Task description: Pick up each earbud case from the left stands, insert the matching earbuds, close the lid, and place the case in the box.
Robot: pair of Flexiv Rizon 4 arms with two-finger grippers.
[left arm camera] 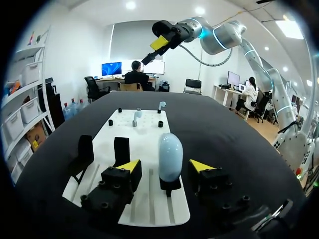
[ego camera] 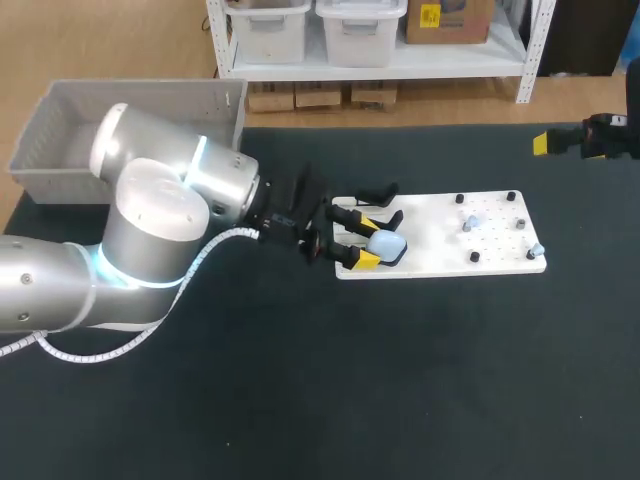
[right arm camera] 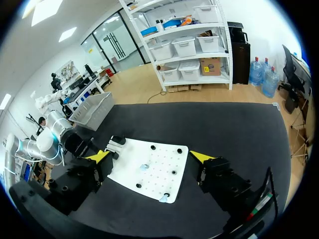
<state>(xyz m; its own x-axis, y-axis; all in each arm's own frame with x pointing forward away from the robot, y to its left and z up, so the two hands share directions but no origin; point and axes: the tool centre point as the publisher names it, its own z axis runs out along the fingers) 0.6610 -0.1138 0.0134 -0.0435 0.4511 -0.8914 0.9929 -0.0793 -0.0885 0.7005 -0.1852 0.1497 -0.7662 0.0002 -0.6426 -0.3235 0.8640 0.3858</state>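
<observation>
Over in the upper left of the head view sits the grey box [ego camera: 60,130], open-topped, right at the table's [ego camera: 420,380] far edge. In from the left comes the left arm [ego camera: 150,230], big and silver, stretched toward the middle of the frame. Its left gripper [ego camera: 362,241] is at the left end of the white board [ego camera: 440,240], fingers part open. Between those yellow tips is the earbud case [ego camera: 388,246], pale blue, lid shut.

The left wrist view gives the close look: the left gripper [left arm camera: 164,167] has its fingers partly apart, and the earbud case [left arm camera: 170,155] stands upright on a small black stand between them. There is a gap on each side, so neither finger presses it. Beside it on the board [left arm camera: 144,134] are two empty black stands [left arm camera: 121,150], one just next to the case's stand and one further out.

Moving right in the head view, the middle and right of the board carry black pegs [ego camera: 459,199] and two small pale earbuds [ego camera: 472,222], one near the centre and one at the board's lower right corner. Ahead of the left gripper, the wrist view shows those earbuds [left arm camera: 135,118] at the far end of the board.

At the far upper right, the right gripper [ego camera: 560,142] hangs well apart from the board. Its own view shows the right gripper [right arm camera: 149,157] with its fingers wide apart and nothing between them, the board [right arm camera: 159,164] below and ahead.
</observation>
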